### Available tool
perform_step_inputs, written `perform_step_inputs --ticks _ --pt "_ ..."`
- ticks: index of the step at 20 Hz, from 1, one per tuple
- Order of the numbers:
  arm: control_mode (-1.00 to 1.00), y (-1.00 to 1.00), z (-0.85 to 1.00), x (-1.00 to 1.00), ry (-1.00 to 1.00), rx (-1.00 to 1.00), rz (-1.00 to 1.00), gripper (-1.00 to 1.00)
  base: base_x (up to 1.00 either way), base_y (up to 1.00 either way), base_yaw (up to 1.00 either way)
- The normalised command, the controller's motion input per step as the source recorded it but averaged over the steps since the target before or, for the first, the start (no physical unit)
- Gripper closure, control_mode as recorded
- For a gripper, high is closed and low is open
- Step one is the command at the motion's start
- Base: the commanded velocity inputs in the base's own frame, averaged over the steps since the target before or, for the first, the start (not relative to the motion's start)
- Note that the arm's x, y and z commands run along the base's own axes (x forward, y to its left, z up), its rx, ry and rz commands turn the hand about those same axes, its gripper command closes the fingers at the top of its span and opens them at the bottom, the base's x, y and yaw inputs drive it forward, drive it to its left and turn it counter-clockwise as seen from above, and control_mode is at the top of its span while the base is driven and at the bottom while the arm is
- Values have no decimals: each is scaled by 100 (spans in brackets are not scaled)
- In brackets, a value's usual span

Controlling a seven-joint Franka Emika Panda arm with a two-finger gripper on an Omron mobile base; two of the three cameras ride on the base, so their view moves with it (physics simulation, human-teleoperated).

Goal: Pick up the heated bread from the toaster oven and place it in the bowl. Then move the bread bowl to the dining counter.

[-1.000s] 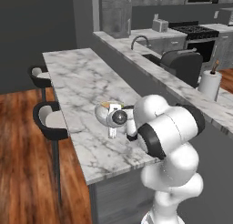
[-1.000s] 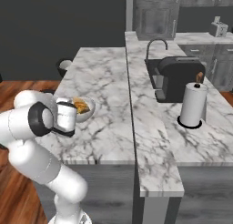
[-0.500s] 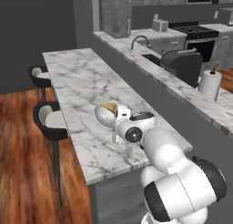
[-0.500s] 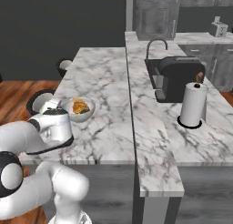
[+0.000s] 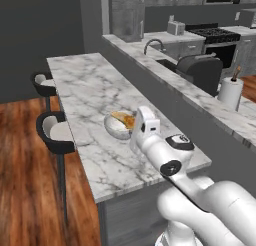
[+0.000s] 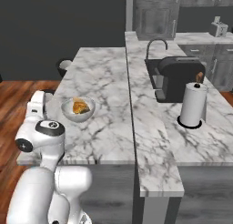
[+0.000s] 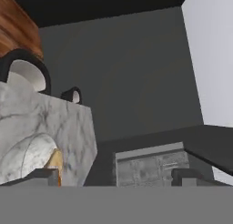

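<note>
the two-finger gripper (image 7: 113,175) stands with its dark tips wide apart and empty beside the grey-white marbled stone bowl (image 5: 119,126), which rests on the long veined marble dining counter (image 5: 85,90) holding the golden-orange bread (image 6: 80,106), apparently delivered.

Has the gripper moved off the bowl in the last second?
Yes. The gripper has drawn back from the bowl toward the near counter edge; the bowl now sits free, bread inside.

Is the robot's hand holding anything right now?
No. The gripper is open and empty; the bowl with the bread sits on the dining counter.
</note>
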Motion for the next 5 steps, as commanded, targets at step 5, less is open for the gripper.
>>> perform_step_inputs --ticks 5 --pt "-100 10 43 -60 -29 -5 -3 -100 0 0 0"
